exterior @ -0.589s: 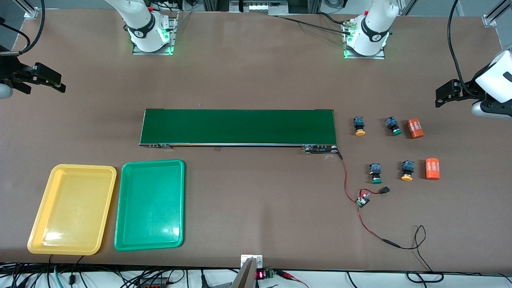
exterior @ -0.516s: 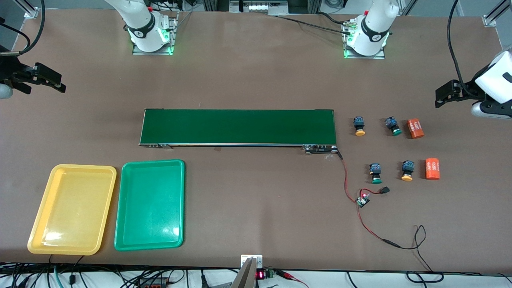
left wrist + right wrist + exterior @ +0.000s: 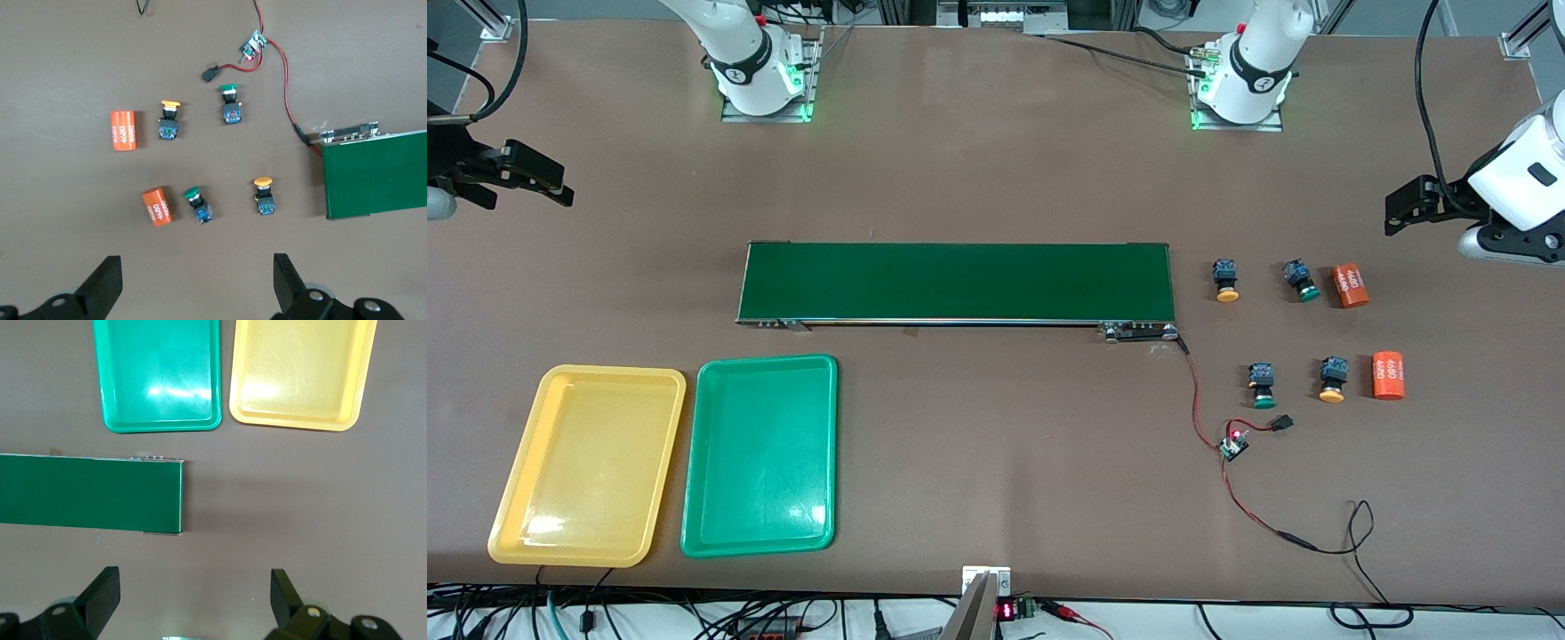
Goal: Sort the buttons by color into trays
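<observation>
1. Left gripper: held high over the bare table at the left arm's end, jaws spread wide and empty; in its wrist view both fingers frame the cluster of parts below

2. Right gripper: waits over the table at the right arm's end, jaws likewise wide and empty

3. Four buttons lie on their sides between the belt and two orange cylinders: yellow button and green button in the row farther from the front camera, second green button and second yellow button in the nearer row

4. Yellow tray and green tray sit side by side, both bare, well apart from the buttons at the right arm's end

5. Likely step: first pickup by the left arm. Choose one button, centre the jaws over its dark body rather than the round cap, and turn the wrist so the fingers close across the body

6. Keep clear of the neighbouring orange cylinder and the red wire; come straight down, since a button lying on its side may roll if nudged
</observation>
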`<state>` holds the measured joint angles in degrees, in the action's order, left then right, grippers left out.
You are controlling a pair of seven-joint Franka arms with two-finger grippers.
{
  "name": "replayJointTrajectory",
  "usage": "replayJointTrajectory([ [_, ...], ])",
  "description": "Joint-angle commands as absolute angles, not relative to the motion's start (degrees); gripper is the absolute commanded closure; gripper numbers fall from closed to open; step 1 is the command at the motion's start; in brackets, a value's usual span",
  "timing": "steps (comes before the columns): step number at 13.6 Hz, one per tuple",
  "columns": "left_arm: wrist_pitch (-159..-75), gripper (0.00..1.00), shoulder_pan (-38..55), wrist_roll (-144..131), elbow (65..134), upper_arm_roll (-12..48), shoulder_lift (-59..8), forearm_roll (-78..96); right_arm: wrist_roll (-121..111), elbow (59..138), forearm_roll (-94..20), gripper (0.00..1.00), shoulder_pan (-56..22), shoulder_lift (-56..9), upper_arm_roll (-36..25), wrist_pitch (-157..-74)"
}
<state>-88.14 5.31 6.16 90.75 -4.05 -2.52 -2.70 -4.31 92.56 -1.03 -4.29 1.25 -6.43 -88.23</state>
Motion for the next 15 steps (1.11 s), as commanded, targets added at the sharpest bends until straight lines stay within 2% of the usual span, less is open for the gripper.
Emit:
replayJointTrajectory([
  [1, -86.1, 0.0, 5.8, 6.9, 88.6, -4.2, -5.3, -3.1, -3.9, 91.6, -0.3, 0.0, -4.6, 1.1, -6.3, -87.1],
  [4, -83.8, 0.0, 5.5, 7.0, 87.8, -4.2, -8.9, -2.7, -3.9, 91.6, -0.3, 0.0, -4.6, 1.1, -6.3, -87.1],
  [5, -83.5, 0.0, 5.3, 7.0, 83.4, -4.5, -11.4, -2.1, -3.9, 91.7, -0.3, 0.0, -4.6, 1.1, -6.3, -87.1],
  [6, -83.2, 0.0, 5.1, 8.2, 82.2, -4.6, -12.7, -2.5, -3.9, 91.6, -0.3, 0.0, -4.6, 1.1, -6.3, -87.2],
  [9, -87.7, 0.0, 3.4, 9.7, 82.7, -4.6, -18.0, -3.3, -3.9, 91.7, -0.3, 0.0, -4.6, 1.1, -6.3, -87.1],
  [13, -107.3, 0.0, -5.0, 25.6, 83.8, -4.7, -27.6, -3.2, -3.9, 91.6, -0.3, 0.0, -4.6, 1.1, -6.3, -87.2],
  [15, -117.5, 0.0, -8.0, 28.2, 86.9, -4.7, -31.2, -3.1, -3.9, 91.7, -0.3, 0.0, -4.6, 1.1, -6.3, -87.2],
])
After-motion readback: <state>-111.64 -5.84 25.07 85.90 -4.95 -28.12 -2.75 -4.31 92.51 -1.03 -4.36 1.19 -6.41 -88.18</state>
